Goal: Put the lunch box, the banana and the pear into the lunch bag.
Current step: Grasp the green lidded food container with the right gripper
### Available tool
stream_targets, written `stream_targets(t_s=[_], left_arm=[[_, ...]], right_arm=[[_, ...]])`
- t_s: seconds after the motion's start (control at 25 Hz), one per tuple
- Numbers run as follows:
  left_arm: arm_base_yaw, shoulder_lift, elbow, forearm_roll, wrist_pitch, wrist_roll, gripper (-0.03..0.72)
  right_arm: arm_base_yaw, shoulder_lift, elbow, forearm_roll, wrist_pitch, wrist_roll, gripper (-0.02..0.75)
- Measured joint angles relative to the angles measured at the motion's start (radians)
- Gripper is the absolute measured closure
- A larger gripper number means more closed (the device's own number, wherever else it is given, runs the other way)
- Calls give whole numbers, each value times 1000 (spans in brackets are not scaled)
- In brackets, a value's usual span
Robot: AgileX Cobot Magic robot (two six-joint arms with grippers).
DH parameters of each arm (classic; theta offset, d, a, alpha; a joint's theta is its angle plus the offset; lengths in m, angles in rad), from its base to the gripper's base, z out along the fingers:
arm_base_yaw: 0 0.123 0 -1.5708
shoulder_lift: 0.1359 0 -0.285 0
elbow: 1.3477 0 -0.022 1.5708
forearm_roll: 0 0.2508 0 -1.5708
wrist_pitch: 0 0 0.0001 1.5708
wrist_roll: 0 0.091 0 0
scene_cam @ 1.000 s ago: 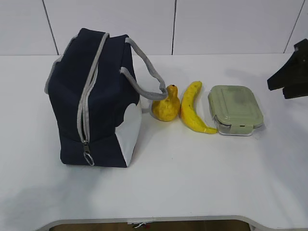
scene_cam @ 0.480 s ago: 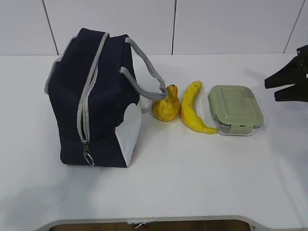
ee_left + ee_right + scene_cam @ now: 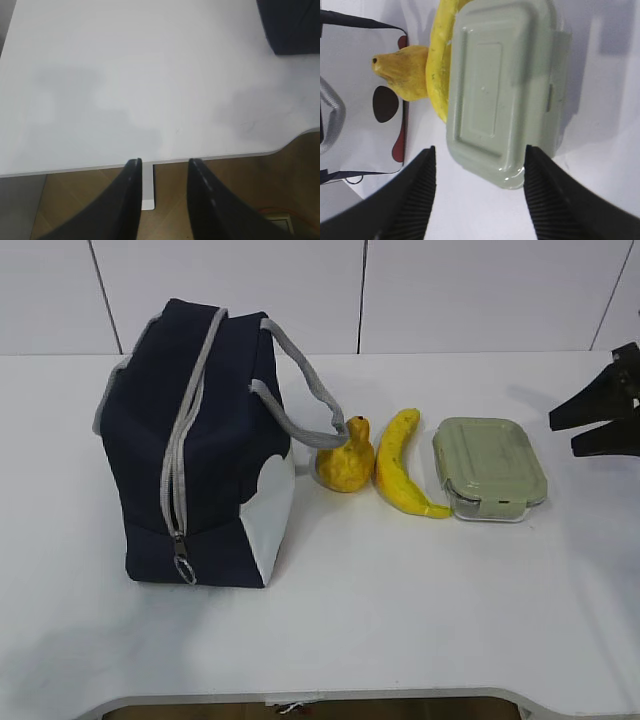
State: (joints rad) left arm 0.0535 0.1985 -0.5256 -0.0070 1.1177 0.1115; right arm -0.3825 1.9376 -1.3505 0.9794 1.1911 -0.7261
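We can read no words, numbers or brand marks anywhere in these views. The lunch box (image 3: pixel 502 90) lid ahead of the right pincer (image 3: pixel 480 192) is plain, and the lunch bag (image 3: pixel 195 450) shows only unlettered spots.

We find the lunch bag (image 3: pixel 200 450) of matt navy cloth, with grey woven handles (image 3: pixel 305 390) and a metal ring pull (image 3: pixel 184 570); the lunch box (image 3: pixel 488 468) has a smooth, matt green plastic lid; the table (image 3: pixel 400 620) is smooth white.
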Motion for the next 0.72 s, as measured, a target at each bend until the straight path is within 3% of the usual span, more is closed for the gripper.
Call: stream_targets(t_s=[0.24,0.72], left_arm=[[0,0,0,0,4,0,449],[0,0,-2,0,12,0,448]], right_arm=[[2,82,-72,-35,0,0,224],[45,182,-146,-38,0,-16,216]])
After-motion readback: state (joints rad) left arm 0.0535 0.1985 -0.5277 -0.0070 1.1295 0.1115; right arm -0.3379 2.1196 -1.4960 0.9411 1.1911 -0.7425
